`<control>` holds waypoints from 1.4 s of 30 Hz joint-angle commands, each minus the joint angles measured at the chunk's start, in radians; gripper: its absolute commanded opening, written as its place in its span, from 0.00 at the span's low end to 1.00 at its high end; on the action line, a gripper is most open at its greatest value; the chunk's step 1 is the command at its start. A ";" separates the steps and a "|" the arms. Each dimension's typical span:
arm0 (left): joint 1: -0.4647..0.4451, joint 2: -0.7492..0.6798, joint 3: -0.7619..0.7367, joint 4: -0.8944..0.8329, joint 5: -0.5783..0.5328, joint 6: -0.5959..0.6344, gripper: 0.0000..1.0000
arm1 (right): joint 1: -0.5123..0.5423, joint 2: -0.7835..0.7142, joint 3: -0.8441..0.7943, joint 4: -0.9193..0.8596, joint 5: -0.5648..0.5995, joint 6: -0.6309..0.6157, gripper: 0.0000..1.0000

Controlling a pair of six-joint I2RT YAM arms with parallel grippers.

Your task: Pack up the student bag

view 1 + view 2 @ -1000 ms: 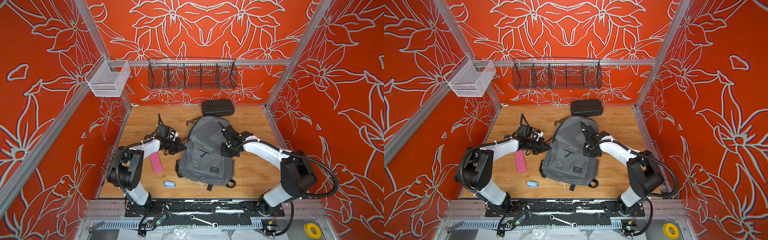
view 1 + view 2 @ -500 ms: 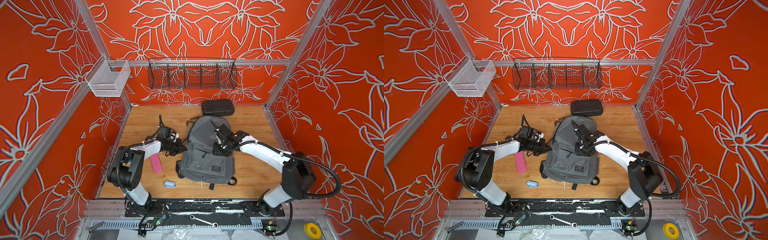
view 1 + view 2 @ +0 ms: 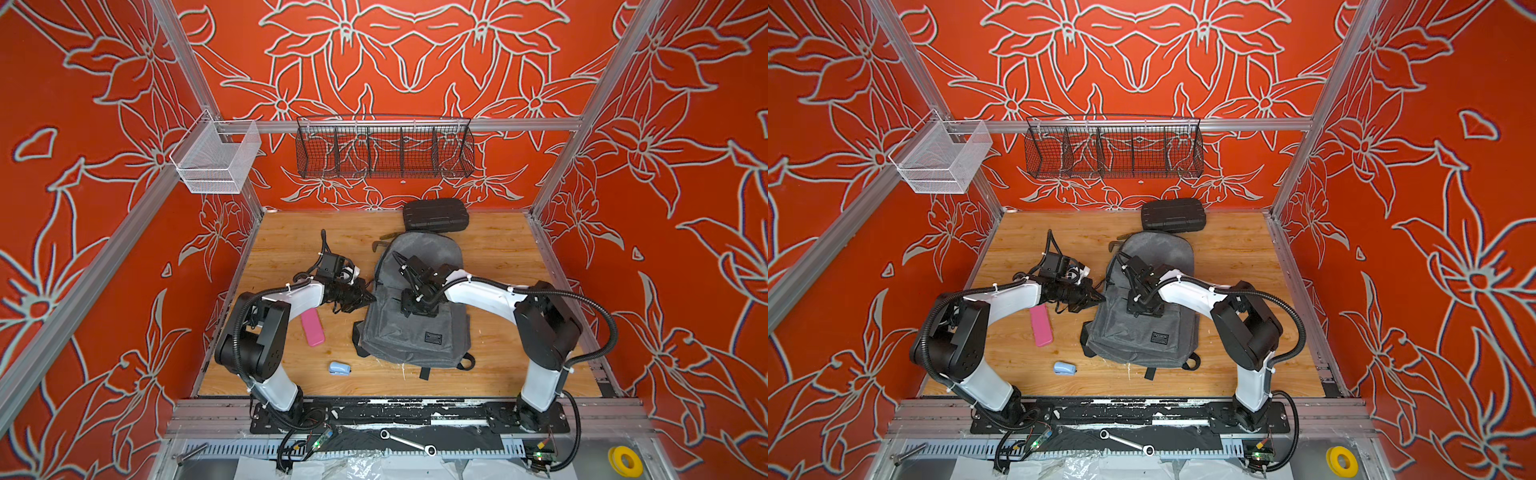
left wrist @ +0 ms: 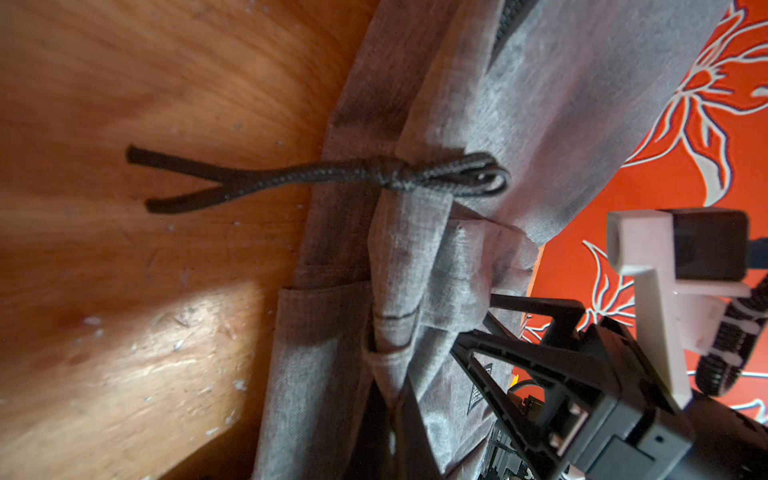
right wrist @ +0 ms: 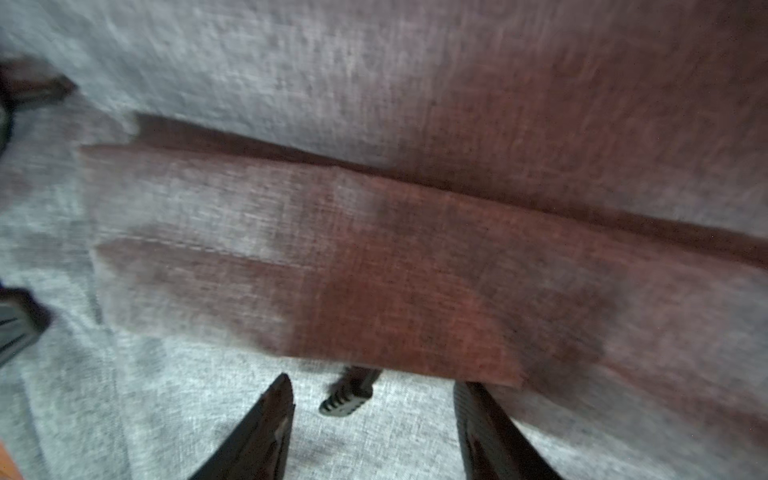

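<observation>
Two black fingers of the right gripper (image 5: 372, 380) stand apart over the grey cloth of the student bag (image 3: 415, 345), gripping nothing; a small ribbed zipper pull (image 5: 349, 397) lies on the fabric between them, though that wrist view is blurred. Just beside them, at the bag's side edge, the left gripper (image 3: 365, 297) has its jaws together on a pinched fold of the bag's fabric, and a knotted black cord pull (image 4: 332, 176) trails from the bag onto the wood past that grip. The bag lies flat beneath the right jaws, rounded top pointing away from the arm bases; its dark logo patch (image 3: 435, 337) sits on the base side of those jaws, its writing too small to read. Underneath is a scuffed, scratched wooden floor (image 3: 519, 257). Toward the bases from the left jaws lie a pink case (image 3: 312, 328) and, farther off, a small light-blue object (image 3: 339, 368). Beyond the right jaws a black ribbed case (image 3: 435, 215) rests by the back wall, close to the bag's top; whether they touch I cannot tell. Bare wood lies open beyond the left jaws and outside the right arm. Orange-red walls with pale flower outlines close three sides, carrying a black wire basket (image 3: 384, 151) and a white mesh basket (image 3: 216, 160)
</observation>
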State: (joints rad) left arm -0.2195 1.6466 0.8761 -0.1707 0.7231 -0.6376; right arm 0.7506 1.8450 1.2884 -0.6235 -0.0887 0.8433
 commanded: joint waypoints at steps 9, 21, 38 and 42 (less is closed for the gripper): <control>-0.006 -0.050 0.004 -0.013 -0.028 -0.005 0.00 | 0.004 0.133 -0.029 -0.094 0.084 -0.013 0.22; 0.061 -0.073 -0.038 -0.006 -0.062 -0.019 0.00 | -0.106 -0.025 -0.112 -0.242 0.169 -0.152 0.00; 0.085 -0.129 -0.172 0.091 -0.061 -0.099 0.00 | -0.390 -0.141 -0.120 -0.372 0.236 -0.381 0.00; 0.070 -0.155 -0.169 0.106 -0.084 -0.125 0.00 | -0.379 -0.146 -0.075 -0.386 0.122 -0.434 0.00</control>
State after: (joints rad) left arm -0.1806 1.5333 0.7189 -0.0437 0.7574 -0.7288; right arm 0.4080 1.6932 1.1973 -0.8516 -0.1005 0.4713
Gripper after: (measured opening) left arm 0.048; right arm 0.046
